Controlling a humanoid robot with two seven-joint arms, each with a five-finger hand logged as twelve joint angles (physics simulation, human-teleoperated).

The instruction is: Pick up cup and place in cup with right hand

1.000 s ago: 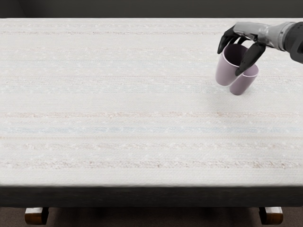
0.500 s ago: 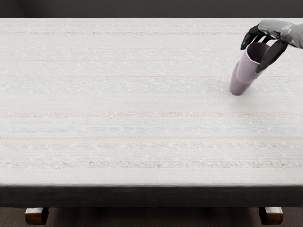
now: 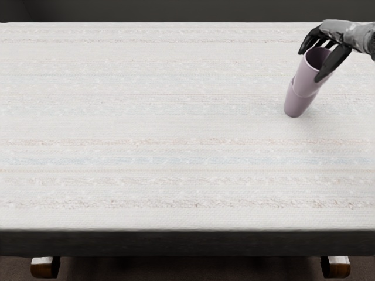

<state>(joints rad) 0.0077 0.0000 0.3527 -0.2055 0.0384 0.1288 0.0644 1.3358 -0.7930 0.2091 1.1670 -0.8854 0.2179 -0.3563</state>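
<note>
"Item one?"

"Mauve cup [image 3: 306,79], upper: grasped near its rim by the right hand [image 3: 337,34], thumb on the near side, presumably to keep the base free for nesting."

"Item two?"

"Matching lower cup [image 3: 297,105]: stood on the table [image 3: 146,120] as receiver. The upper one was at its mouth, overlapping it in view; whether any of it was inside could not be told."

"Setting?"

"One pale, faintly striped woven cover, dark front edge [image 3: 176,243]; brown floor [image 3: 187,269] below, dark grey wall [image 3: 176,10] behind."
</note>
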